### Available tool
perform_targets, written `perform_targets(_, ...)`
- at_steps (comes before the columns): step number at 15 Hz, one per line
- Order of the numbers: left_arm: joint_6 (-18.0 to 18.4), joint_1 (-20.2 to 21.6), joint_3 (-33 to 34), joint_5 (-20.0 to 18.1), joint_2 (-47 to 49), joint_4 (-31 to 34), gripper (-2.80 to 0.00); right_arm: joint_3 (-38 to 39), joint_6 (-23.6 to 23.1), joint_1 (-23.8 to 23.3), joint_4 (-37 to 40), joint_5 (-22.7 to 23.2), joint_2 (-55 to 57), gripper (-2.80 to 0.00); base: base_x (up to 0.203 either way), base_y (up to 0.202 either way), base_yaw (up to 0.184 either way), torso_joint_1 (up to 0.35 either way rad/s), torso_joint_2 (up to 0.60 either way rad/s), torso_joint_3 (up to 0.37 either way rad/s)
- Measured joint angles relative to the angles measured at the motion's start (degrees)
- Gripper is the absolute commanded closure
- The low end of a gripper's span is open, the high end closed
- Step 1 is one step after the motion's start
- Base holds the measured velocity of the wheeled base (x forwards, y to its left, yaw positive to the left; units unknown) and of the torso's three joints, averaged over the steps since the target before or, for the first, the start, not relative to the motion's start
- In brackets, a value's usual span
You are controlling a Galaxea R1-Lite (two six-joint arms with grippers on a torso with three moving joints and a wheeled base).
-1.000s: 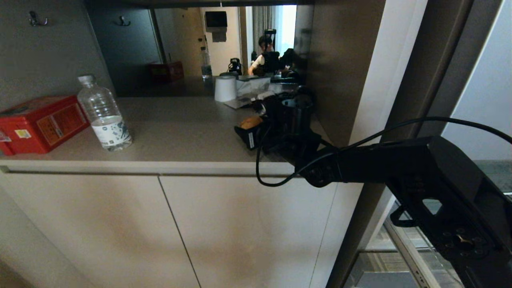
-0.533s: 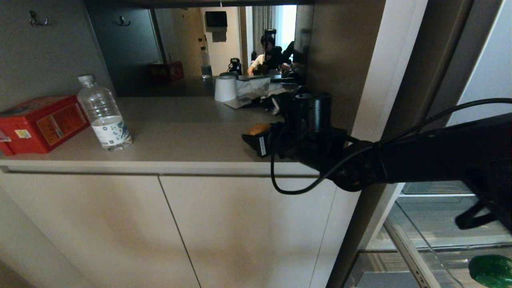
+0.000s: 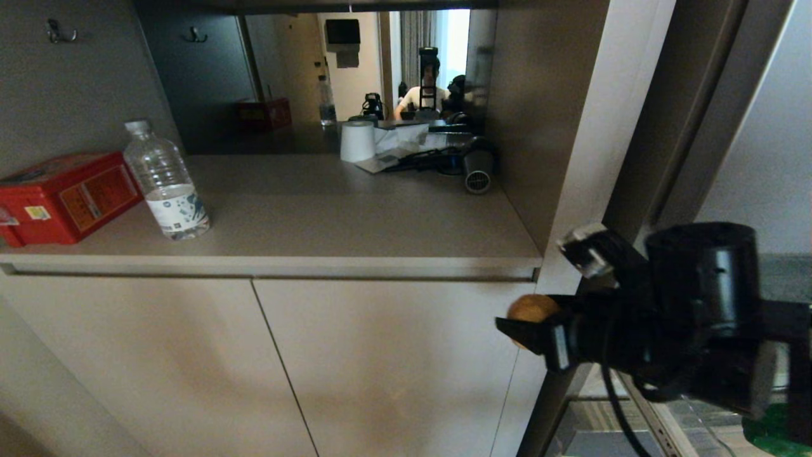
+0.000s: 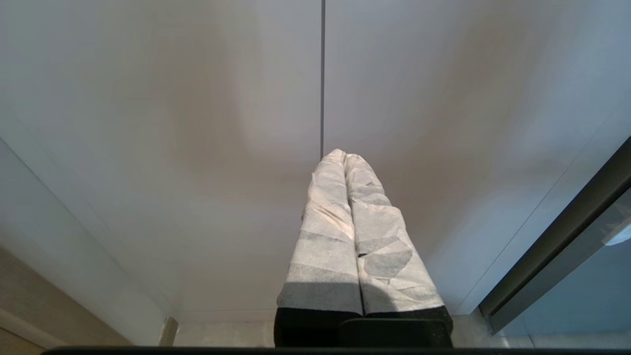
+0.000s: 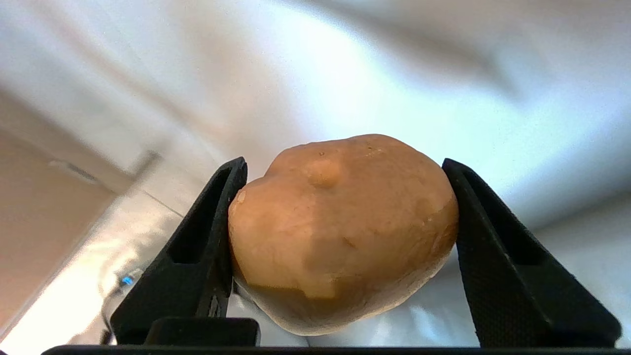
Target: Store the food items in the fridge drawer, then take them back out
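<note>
My right gripper hangs in front of the cabinet's right edge, below the counter's lip and beside the fridge opening. It is shut on the tan-brown potato; the right wrist view shows both black fingers pressed on the potato. The green pepper shows partly at the lower right, behind the arm, inside the fridge drawer with its clear bin. My left gripper, wrapped in white tape, is shut and empty, facing the pale cabinet doors.
The counter carries a water bottle, a red box, a white cup and a hair dryer. A mirror behind reflects a person. Pale cabinet doors stand below the counter.
My right arm has drawn back from over the counter, down and to the right, carrying the potato to a spot in front of the cabinet edge. The pepper came into view.
</note>
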Motion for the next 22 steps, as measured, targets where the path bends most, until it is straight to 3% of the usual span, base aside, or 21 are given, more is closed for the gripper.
perform_targets(5, 0.02, 0.04, 0.01, 0.00, 0.00, 0.00, 0.00, 14.16, 7.02, -12.78, 7.08, -1.72, -16.07, 0.00, 0.000, 0.000, 0.000, 0.000, 0.00, 0.000)
perform_targets(13, 0.00, 0.01, 0.01, 0.00, 0.00, -0.01, 0.00, 21.08, 6.15, -38.14, 7.83, -3.24, -23.20, 0.00, 0.000, 0.000, 0.000, 0.000, 0.00, 0.000)
perform_targets(17, 0.02, 0.04, 0.01, 0.00, 0.00, -0.02, 0.00, 19.43, 6.62, -45.71, 7.35, -3.23, -17.78, 0.00, 0.000, 0.000, 0.000, 0.000, 0.00, 0.000)
perform_targets(22, 0.02, 0.00, 0.01, 0.00, 0.00, 0.00, 0.00, 18.72, 7.20, -49.64, 3.32, -3.20, -10.33, 0.00, 0.000, 0.000, 0.000, 0.000, 0.00, 0.000)
